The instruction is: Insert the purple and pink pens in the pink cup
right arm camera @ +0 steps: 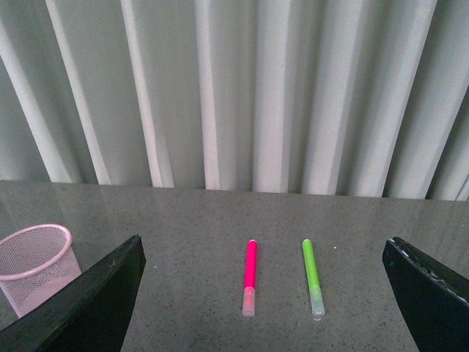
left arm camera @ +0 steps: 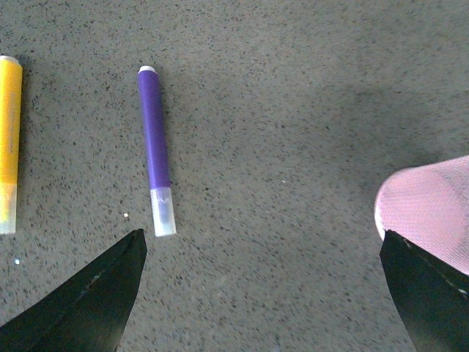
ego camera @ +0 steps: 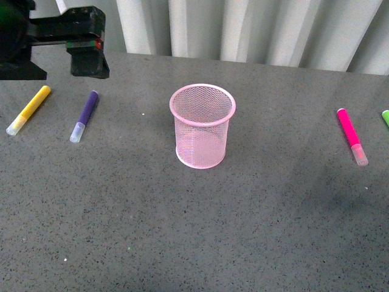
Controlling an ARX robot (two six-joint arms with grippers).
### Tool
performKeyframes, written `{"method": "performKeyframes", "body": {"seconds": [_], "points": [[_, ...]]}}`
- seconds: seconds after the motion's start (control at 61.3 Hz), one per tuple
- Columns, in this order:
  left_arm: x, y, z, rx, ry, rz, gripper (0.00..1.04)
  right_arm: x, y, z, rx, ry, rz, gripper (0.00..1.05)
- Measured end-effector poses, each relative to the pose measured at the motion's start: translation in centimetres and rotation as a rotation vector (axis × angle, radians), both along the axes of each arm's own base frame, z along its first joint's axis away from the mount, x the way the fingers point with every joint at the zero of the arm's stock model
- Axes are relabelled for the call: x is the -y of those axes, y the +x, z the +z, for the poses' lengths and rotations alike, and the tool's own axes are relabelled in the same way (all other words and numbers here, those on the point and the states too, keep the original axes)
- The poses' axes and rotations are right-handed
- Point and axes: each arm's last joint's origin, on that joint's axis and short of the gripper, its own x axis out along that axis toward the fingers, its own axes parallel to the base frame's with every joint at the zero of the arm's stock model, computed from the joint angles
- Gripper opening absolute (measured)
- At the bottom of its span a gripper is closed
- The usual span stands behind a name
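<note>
Likely light, stiff, slick: purple pen [ego camera: 86, 114] and pink pen [ego camera: 351, 133], flat toward opposite bench [ego camera: 194, 237] edges; best pinched mid-barrel; left fingers [left arm camera: 88, 301] and right fingers [right arm camera: 95, 301] spread, empty.

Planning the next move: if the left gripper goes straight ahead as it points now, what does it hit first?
The left gripper would probably meet bare table, between the purple pen and the cup; depth is unclear.

Front cam overlooks desk [ego camera: 194, 237]; L wrist close, facing down; R wrist low, facing curtain [right arm camera: 234, 88]; all share pink cup [ego camera: 201, 141].
</note>
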Motion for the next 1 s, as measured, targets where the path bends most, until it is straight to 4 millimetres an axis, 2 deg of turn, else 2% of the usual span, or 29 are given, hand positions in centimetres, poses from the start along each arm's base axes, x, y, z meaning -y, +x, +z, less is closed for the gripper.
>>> {"method": "performKeyframes", "body": {"seconds": [0.196, 0.424, 0.995], "points": [[-0.6, 3.5, -2.6, -0.050, 0.054, -0.026, 0.98, 0.0, 0.0, 0.0, 0.000, 0.000, 0.000, 0.98], [-1.5, 6.0, -5.0, -0.079, 0.088, -0.042, 0.98, 0.0, 0.0, 0.0, 0.000, 0.000, 0.000, 0.98], [-1.6, 8.6, -8.2, -0.104, 0.107, -0.062, 0.98, 0.0, 0.0, 0.0, 0.000, 0.000, 0.000, 0.98]]}}
